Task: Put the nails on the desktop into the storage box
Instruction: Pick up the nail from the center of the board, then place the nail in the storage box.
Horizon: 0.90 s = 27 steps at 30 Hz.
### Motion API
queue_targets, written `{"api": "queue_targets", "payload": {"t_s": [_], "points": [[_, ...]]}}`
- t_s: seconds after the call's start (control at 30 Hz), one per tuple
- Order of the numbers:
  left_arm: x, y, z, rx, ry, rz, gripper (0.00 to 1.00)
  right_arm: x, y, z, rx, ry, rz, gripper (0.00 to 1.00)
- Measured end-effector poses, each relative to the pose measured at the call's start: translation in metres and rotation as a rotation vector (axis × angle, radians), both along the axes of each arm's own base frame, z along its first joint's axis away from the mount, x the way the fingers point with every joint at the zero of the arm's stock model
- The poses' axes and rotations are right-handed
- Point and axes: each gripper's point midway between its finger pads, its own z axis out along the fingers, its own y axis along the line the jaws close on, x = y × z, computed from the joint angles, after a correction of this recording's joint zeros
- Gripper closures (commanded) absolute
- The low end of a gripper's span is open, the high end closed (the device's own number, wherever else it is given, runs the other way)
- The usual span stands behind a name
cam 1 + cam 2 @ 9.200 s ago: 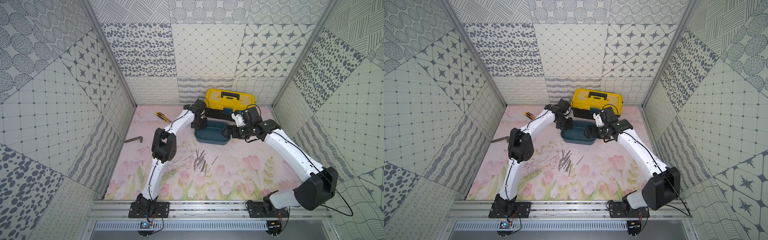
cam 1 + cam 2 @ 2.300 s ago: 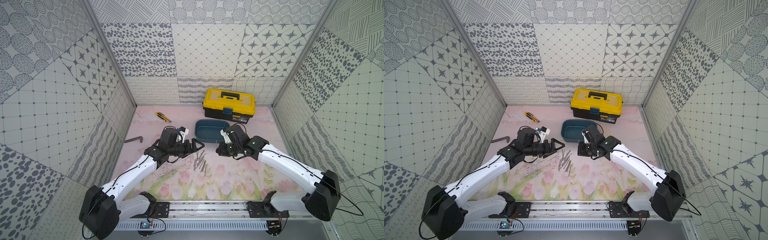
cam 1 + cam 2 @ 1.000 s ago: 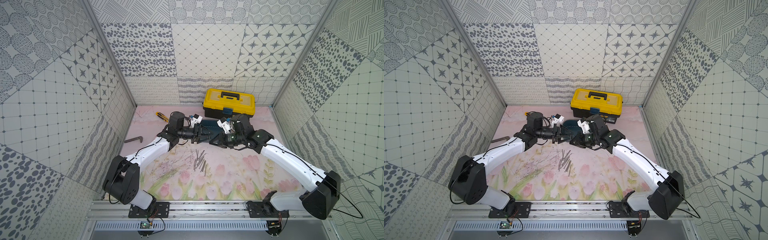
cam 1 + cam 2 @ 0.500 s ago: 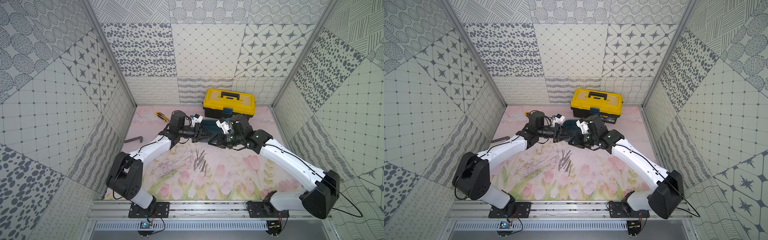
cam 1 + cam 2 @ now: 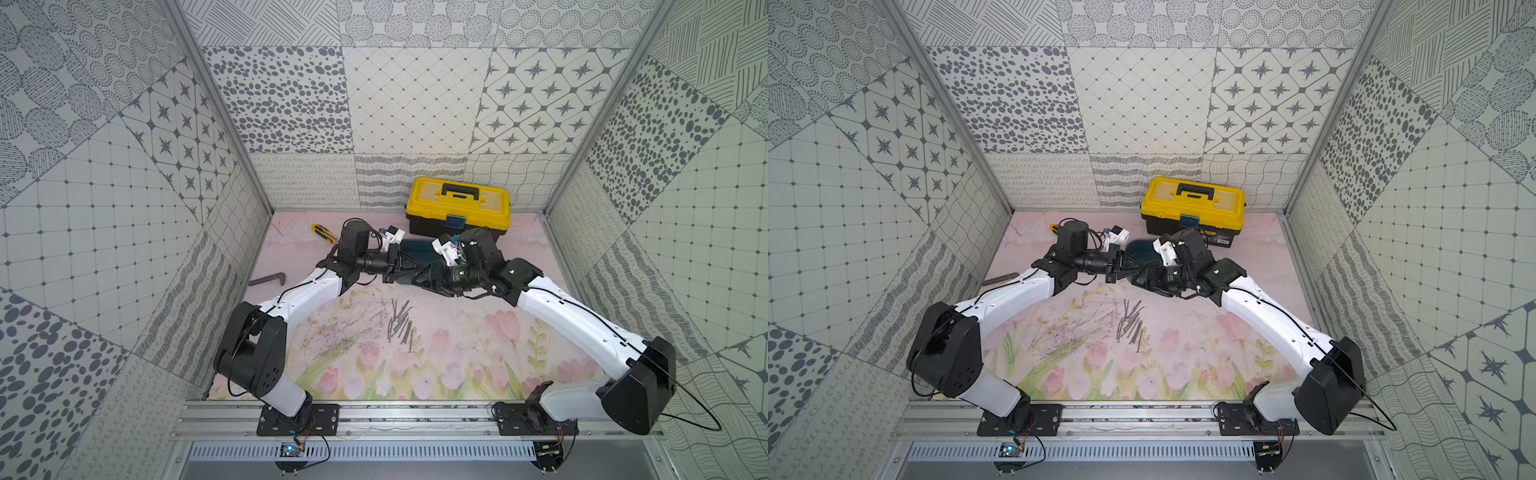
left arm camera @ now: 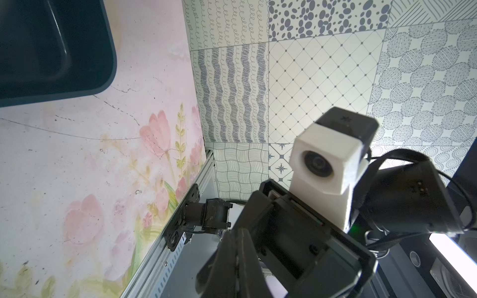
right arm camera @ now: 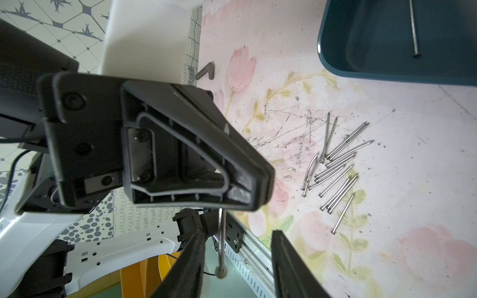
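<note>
Plainly, the main risk is a dropped nail or a bump between the arms. In both top views the left gripper (image 5: 411,268) and right gripper (image 5: 426,277) meet tip to tip at the near rim of the teal storage box (image 5: 419,248). A hasty move here could knock them together. Both arms reach forward and low, elbows turned outward. The heap of nails (image 5: 401,322) lies on the flowered surface (image 5: 457,353), apart from the box and nearer the robot. A yellow toolbox (image 5: 457,203) stands behind the box.

In the left wrist view, the right arm's white wrist camera (image 6: 327,160) faces the lens at close range, which shows how little room there is. A corner of the box is visible on the surface. The left fingers show closed together here.

In the right wrist view, the left fingers (image 7: 232,165) are pressed together, pinching a single nail (image 7: 220,237) by its shaft so it hangs head down. That thin, smooth shaft could swivel or slip and fall outside the box. The right fingers (image 7: 191,258) stand apart on either side of it and hold nothing. Another nail (image 7: 413,25) lies inside the box.
</note>
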Motion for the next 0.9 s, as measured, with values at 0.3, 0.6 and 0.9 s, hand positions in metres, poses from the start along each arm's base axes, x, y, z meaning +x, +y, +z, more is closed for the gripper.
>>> {"api": "queue_targets", "payload": {"t_s": [0.3, 0.6, 0.9], "points": [[0.043, -0.002, 0.007, 0.134, -0.044, 0.071, 1.0, 0.025, -0.049, 0.011, -0.039, -0.053, -0.158, 0.45], [0.096, 0.003, -0.038, 0.414, -0.055, 0.162, 1.0, 0.023, -0.058, -0.01, -0.16, -0.032, -0.126, 0.44], [0.13, -0.005, -0.096, 0.659, -0.073, 0.164, 1.0, 0.037, -0.057, -0.014, -0.249, -0.084, -0.068, 0.42]]}}
